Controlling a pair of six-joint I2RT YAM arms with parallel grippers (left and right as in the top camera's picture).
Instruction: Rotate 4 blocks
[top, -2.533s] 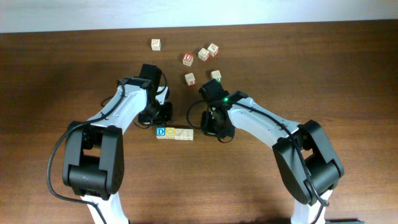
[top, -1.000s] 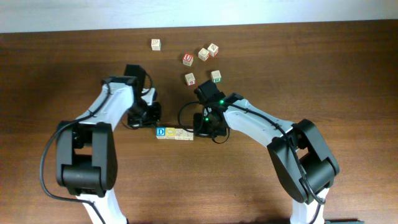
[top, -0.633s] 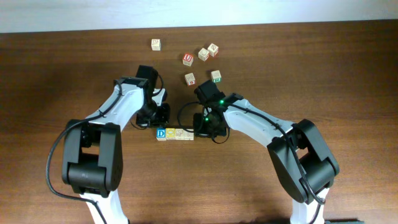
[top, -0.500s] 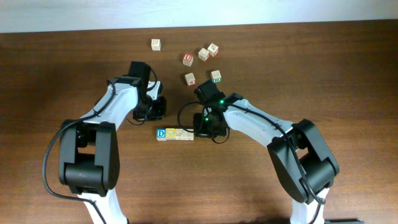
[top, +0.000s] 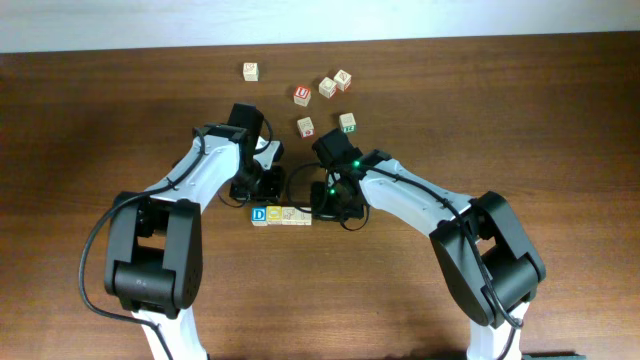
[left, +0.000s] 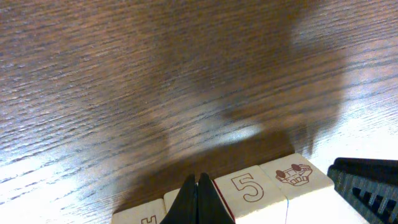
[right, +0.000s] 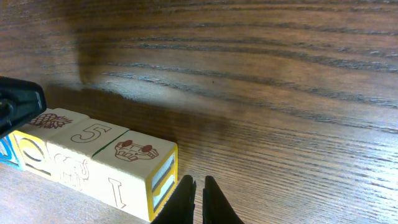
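Overhead, blocks: I see the four blocks (top: 281, 215) in one tight row on the worktop (top: 100, 120), between the two arms and touching side to side. The blue "D" block (top: 259, 213) is at the left end, the yellow block (top: 273, 214) is next, and two pale ones follow.
Overhead, left claw: The left claw (top: 264, 192) points down just behind the row's left half. I can't read the jaws from here.
Overhead, right claw: The right claw (top: 327, 206) is just beside the row's right end.
Overhead, strays: Six loose cubes lie further back, well apart from the row. They are the red "U" cube (top: 302, 94), the green cube (top: 347, 123) and four pale ones.
Left wrist, claw: The tips are pinched fully together with nothing between them, over the row just left of the "5" block (left: 249, 188). I can't tell if they touch the wood.
Left wrist, around: The end block (left: 295, 174) has a small picture on its back side. The right claw's dark body sits just past it.
Right wrist, claw: The fingers are closed to a thin slit and hold nothing. They are near the end block's yellow-striped face, and I can't tell if there is contact.
Right wrist, blocks: The row lies flat and straight. The back sides show a picture, a "5" and a pineapple, with blue at the far end by the left claw.
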